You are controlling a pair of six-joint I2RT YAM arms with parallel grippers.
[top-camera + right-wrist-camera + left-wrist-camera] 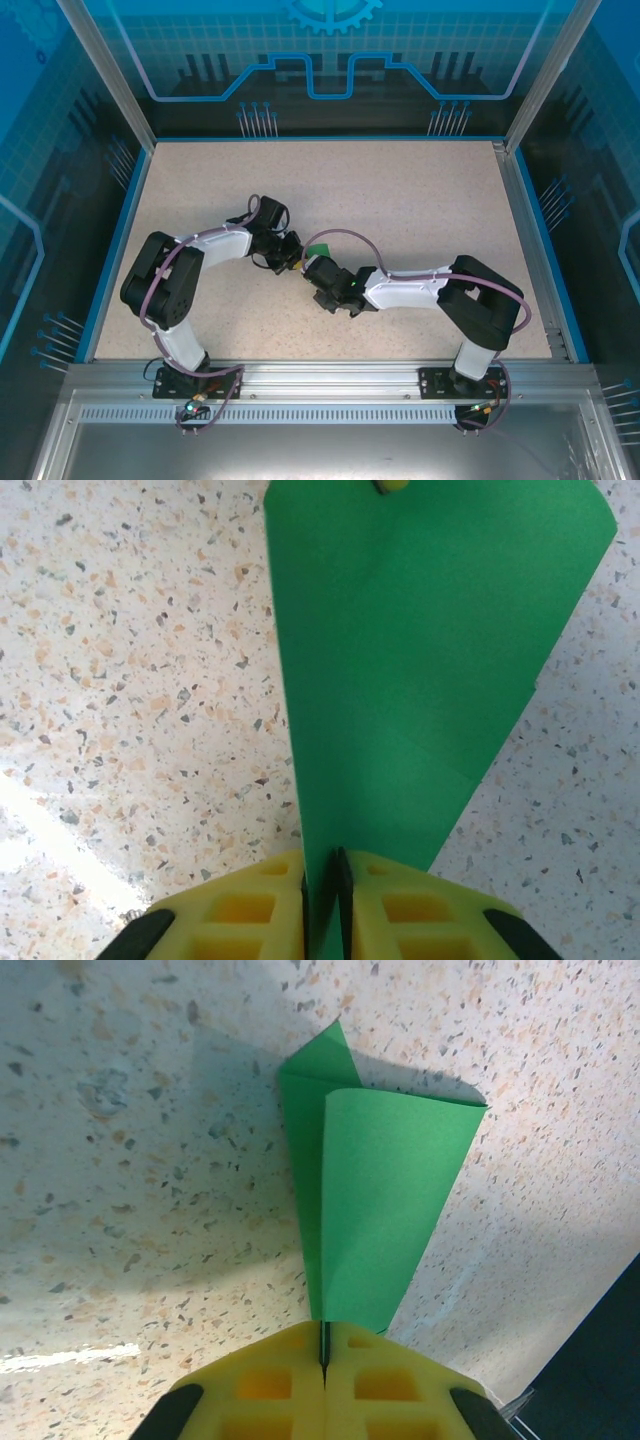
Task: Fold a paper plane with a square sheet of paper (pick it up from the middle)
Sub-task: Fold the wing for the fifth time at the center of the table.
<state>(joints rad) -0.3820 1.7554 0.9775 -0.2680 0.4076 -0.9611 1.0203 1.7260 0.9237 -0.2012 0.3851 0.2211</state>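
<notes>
The bright green sheet of paper [318, 248] is folded into a tapering, dart-like shape and hangs above the table's middle between my two grippers. My left gripper [296, 258] is shut on its narrow end [323, 1345], and the paper [385, 1200] fans out wider beyond the yellow fingers [260, 1385]. From the opposite side my right gripper [312, 268] has the paper [420, 640] running between its jaws [322, 880], which stand a narrow slit apart. A yellow tip of the left gripper [388, 484] shows at the paper's far edge.
A speckled beige tabletop [400, 200] lies under both arms, framed by a blue rim [120, 240] and metal posts. An aluminium rail [330, 375] carries the two arm bases at the near edge. Cables loop along both arms.
</notes>
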